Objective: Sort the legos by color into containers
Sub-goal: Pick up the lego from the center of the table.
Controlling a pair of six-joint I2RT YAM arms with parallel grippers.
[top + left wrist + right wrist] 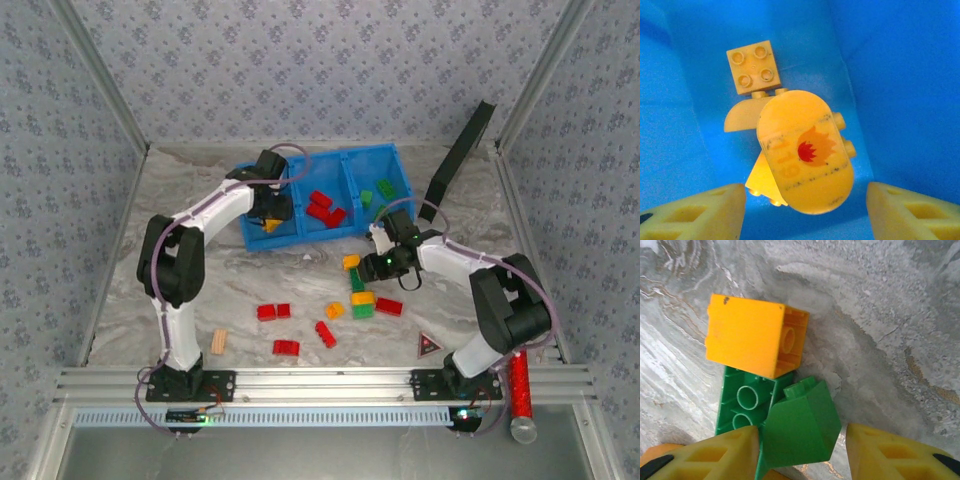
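1. The left gripper (805, 220) hangs inside the left compartment of the blue bin (385, 158), which sits by the far edge of the worktop (240, 285). Its jaws are spread wide and hold nothing; the yellow legos (752, 67) lie loose below it.
2. The right gripper (802, 455) is low near the worktop's middle, jaws wide apart and clamped on nothing. It straddles a green sloped brick (800, 427) that sits close against one finger.
3. Risk: that brick is off-centre between the jaws, so closing may twist it or flick it out.
4. Risk: a second green brick (742, 402) and an orange brick (752, 335) crowd it. A finger could catch them and drag the orange one along, which may put it in the wrong compartment.
5. Risk: when the left gripper rises, it could clip the bin wall and shift the bin.
6. Writing: "119" beside a red-and-orange flame mark on the rounded yellow piece (805, 155). Nothing else is legible.
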